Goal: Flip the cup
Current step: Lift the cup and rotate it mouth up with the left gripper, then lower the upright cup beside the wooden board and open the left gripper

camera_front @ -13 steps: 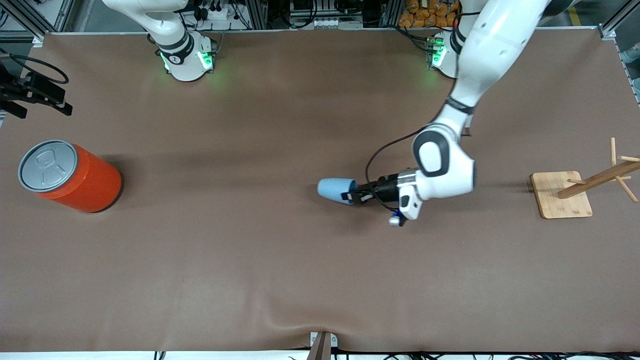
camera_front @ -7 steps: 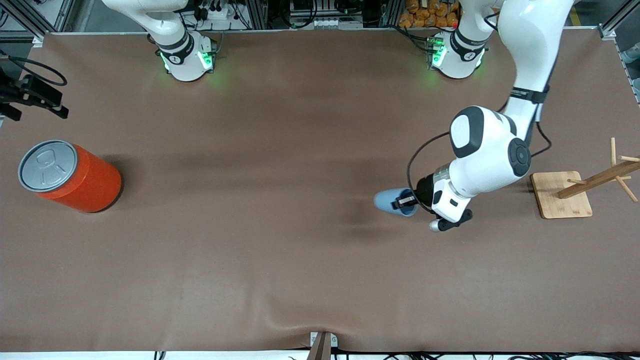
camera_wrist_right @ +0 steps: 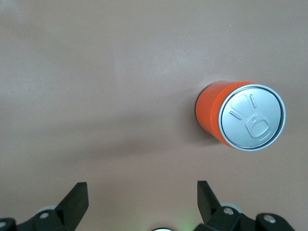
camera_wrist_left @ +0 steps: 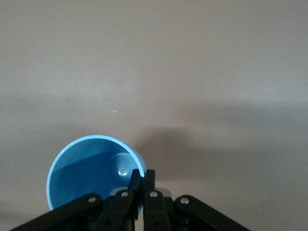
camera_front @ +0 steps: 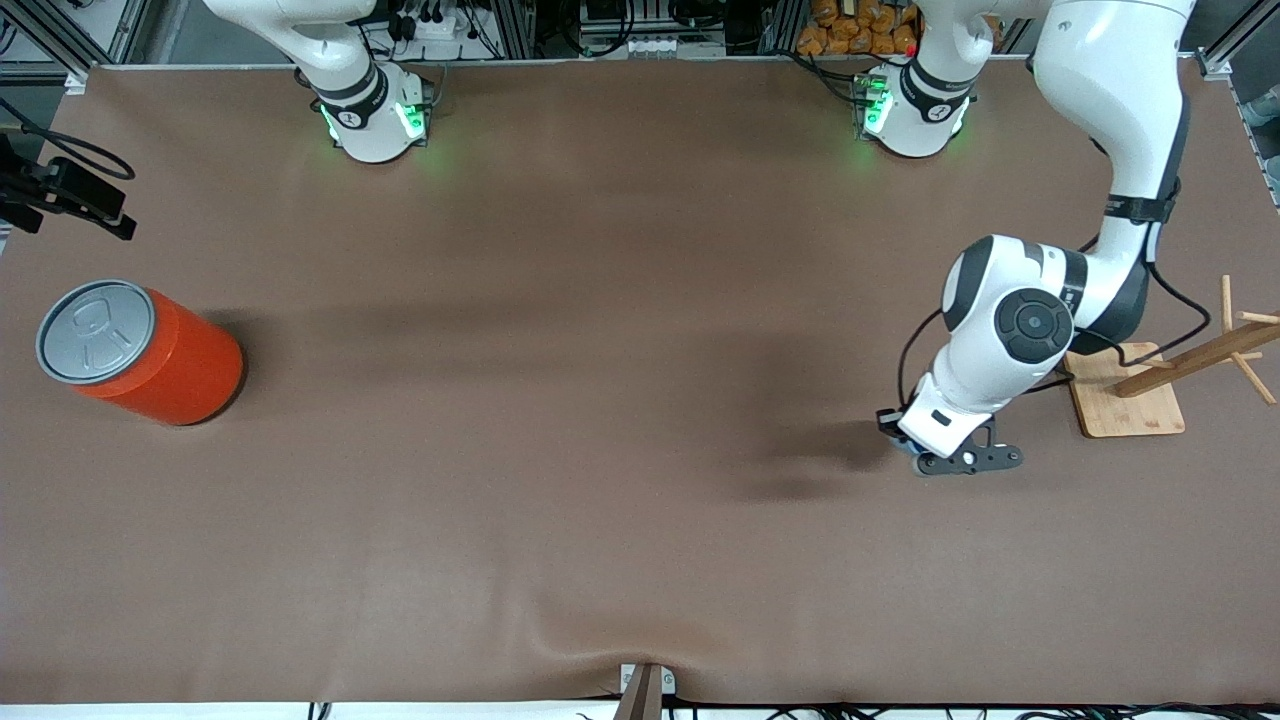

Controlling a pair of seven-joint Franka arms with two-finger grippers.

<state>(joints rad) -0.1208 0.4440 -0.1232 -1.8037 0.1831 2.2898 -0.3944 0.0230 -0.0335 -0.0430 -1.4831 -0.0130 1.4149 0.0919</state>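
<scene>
Left end effector (camera_wrist_left: 142, 192) pinches the small light-blue tapered plastic cup (camera_wrist_left: 91, 171) by its rim, mouth-up above the brown desk (camera_front: 560, 450) for upright placement, while the spread-fingered right end effector (camera_wrist_right: 139, 197) waits over the desk.

White rounded arm shells (camera_front: 1110, 70), dark grey round joint cap (camera_front: 1030, 325), black cable (camera_front: 905, 360), green-lit bases (camera_front: 375, 120), black linkage pincer fingers (camera_wrist_left: 150, 195) with silver screws.

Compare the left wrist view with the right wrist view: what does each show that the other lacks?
Only the left wrist view shows the small light-blue tapered plastic cup, its mouth facing the camera, with the left gripper shut on its rim. Only the right wrist view shows the large orange cylinder with a grey lid, standing upright, and the open right gripper. Both show the brown table cover.
</scene>
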